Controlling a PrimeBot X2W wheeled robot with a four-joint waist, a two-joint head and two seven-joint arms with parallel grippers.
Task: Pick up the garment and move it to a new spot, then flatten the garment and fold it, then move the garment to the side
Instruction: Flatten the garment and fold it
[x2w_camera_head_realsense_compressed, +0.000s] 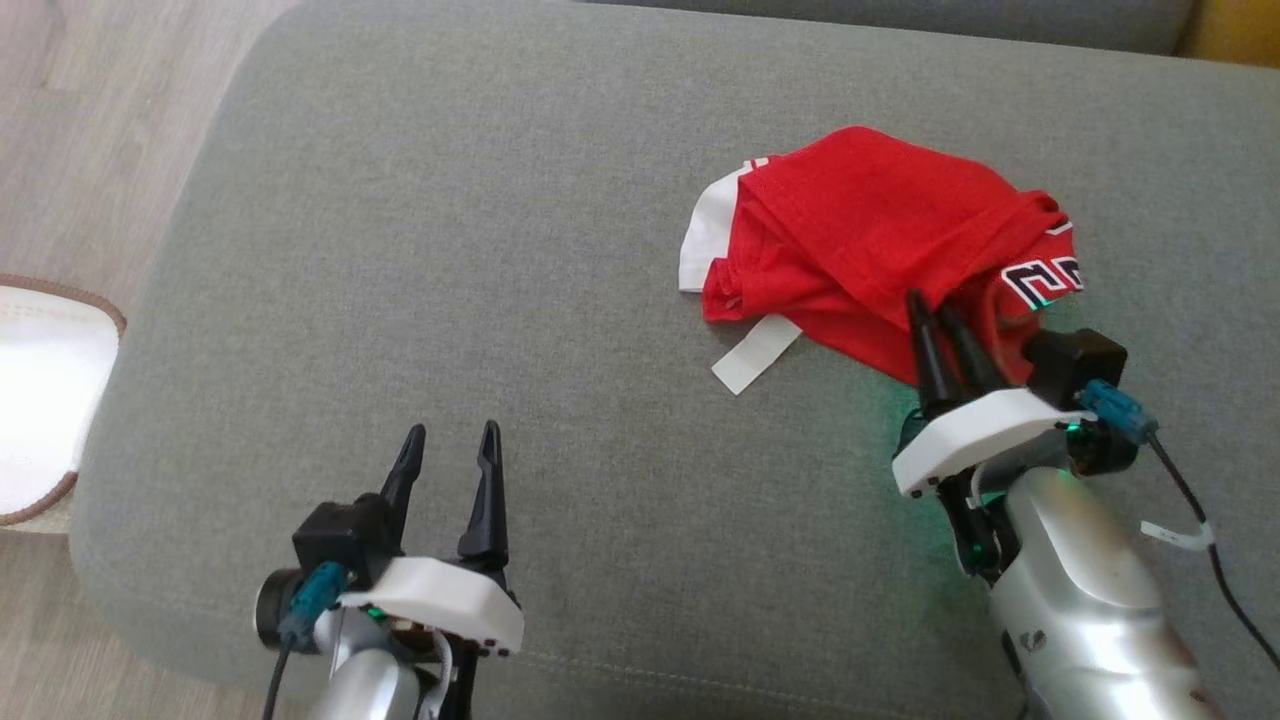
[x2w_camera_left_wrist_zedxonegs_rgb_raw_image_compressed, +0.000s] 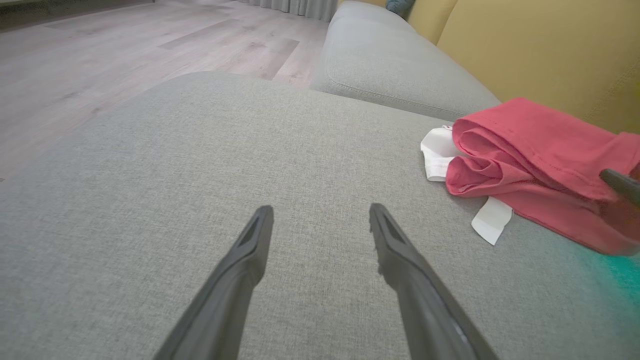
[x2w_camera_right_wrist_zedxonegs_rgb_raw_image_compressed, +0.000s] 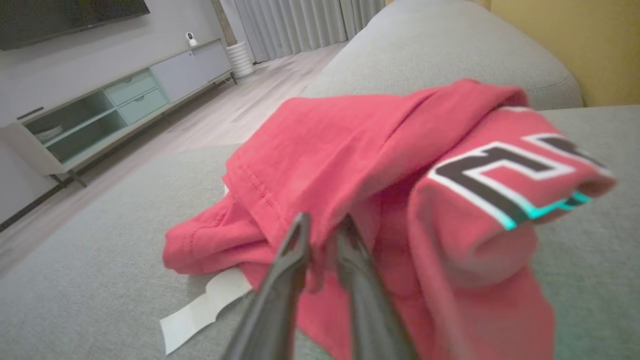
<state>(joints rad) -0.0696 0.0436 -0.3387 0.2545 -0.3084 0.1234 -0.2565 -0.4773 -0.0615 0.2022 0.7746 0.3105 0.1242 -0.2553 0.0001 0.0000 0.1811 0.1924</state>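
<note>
Right wrist view, centre: our right gripper (x2w_camera_right_wrist_zedxonegs_rgb_raw_image_compressed: 324, 220) pinches the crumpled red fabric garment (x2w_camera_right_wrist_zedxonegs_rgb_raw_image_compressed: 350, 140) for lifting; left gripper (x2w_camera_head_realsense_compressed: 452, 428) gapes empty.

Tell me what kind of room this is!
Probably a living room in a home: there is a grey sofa with a red garment on it, a low cabinet by the wall, long curtains and a wooden floor.

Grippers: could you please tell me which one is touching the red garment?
The right gripper: its fingers pinch a fold of the red garment; the left gripper stands open over bare grey cushion, apart from it.
</note>
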